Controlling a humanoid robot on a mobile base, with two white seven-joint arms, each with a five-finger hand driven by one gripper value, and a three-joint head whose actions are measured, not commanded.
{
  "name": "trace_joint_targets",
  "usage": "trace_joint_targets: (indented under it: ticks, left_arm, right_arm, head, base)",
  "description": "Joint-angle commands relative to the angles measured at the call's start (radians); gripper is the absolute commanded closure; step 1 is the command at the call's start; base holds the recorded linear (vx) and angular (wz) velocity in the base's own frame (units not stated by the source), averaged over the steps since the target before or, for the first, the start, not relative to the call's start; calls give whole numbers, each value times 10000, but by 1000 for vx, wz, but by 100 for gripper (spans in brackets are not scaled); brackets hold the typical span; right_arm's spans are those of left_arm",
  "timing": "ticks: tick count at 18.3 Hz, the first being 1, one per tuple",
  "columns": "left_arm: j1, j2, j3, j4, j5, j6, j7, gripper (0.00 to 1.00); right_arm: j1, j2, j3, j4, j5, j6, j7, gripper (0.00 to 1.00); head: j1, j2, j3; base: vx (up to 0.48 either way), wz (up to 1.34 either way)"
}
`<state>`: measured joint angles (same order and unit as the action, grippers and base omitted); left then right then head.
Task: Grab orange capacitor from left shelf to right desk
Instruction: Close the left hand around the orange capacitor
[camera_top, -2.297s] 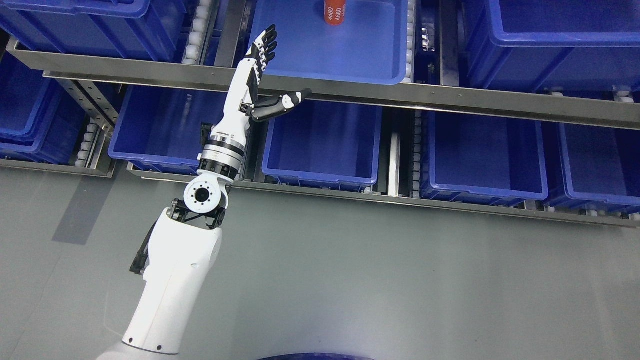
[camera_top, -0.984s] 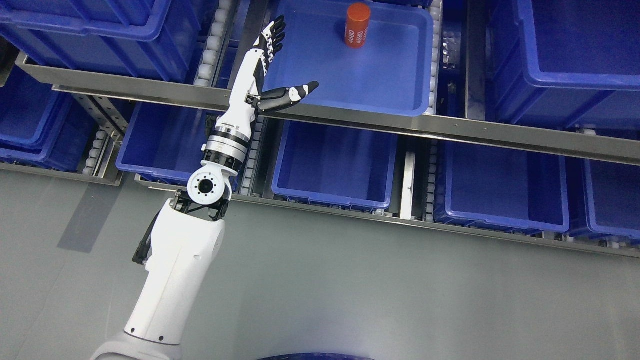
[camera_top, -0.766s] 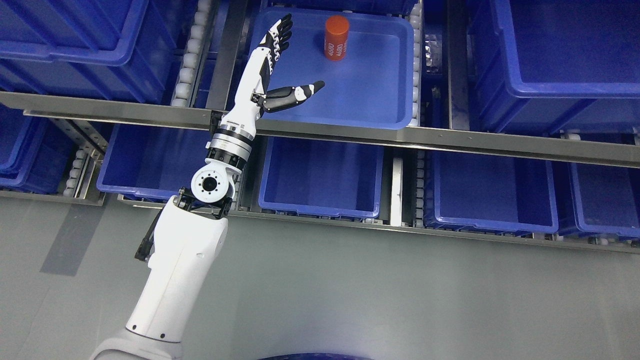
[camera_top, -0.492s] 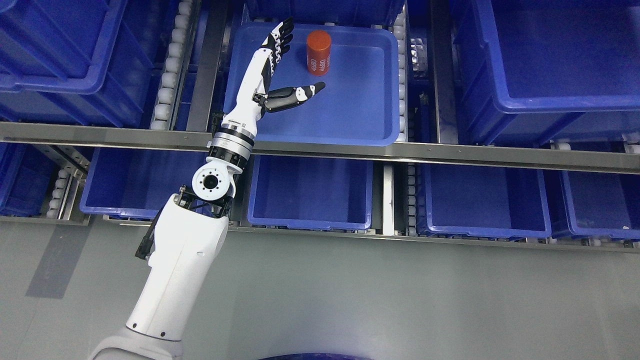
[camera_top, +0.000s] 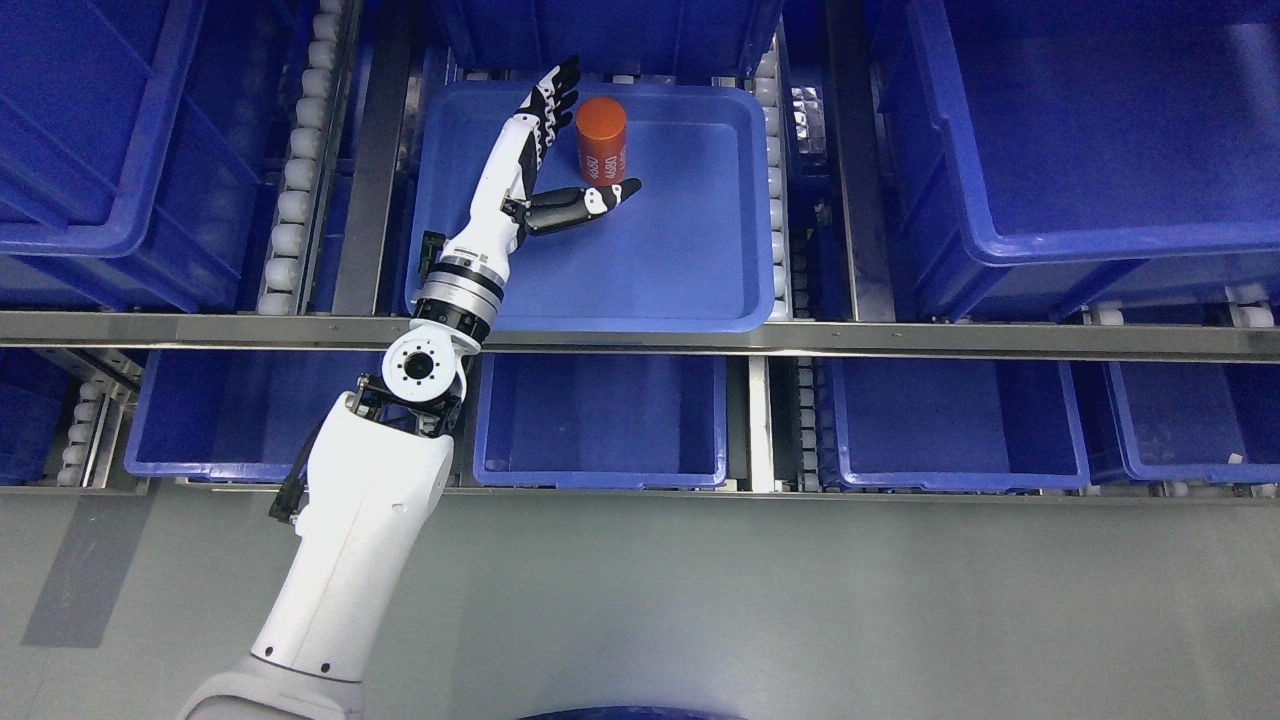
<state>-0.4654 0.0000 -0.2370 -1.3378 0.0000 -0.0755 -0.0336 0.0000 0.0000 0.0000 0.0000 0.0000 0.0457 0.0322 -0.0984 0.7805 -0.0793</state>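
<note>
The orange capacitor (camera_top: 601, 140) stood upright in a shallow blue tray (camera_top: 690, 260) on the upper level of the steel shelf (camera_top: 900, 340), toward the middle of the tray's back part, with white print down its side. The robot's left hand (camera_top: 548, 165) reached in over the tray's left part, its arm rising from the lower left across the shelf's front rail. The hand was spread wide and held nothing: the four fingers (camera_top: 556, 90) pointed up along the capacitor's left side, just beside it, and the thumb (camera_top: 590, 202) stuck out to the right just below the capacitor's base. From where I stood I could not tell whether any finger touched it. Deep blue bins (camera_top: 1050, 200) flanked the tray, and more blue bins (camera_top: 600, 420) sat on the level beneath it.
</note>
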Motion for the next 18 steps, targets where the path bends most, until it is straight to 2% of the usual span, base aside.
trace_joint_targets:
  ticks: [1, 11, 18]
  left_arm:
    - [-9, 175, 54, 584, 107, 172, -63, 6]
    - [-332, 175, 100, 998, 123, 65, -462, 37]
    - [-332, 175, 452, 1305, 123, -732, -431, 71]
  right_arm:
    - [-15, -175, -108, -337, 0, -12, 0, 0]
    - [-15, -175, -108, -337, 0, -12, 0, 0]
    - [0, -175, -108, -337, 0, -12, 0, 0]
  head:
    - [0, 0, 0]
    - [0, 0, 0]
    - [0, 0, 0]
  base:
    - [38, -48]
    - [10, -9]
    - [0, 0]
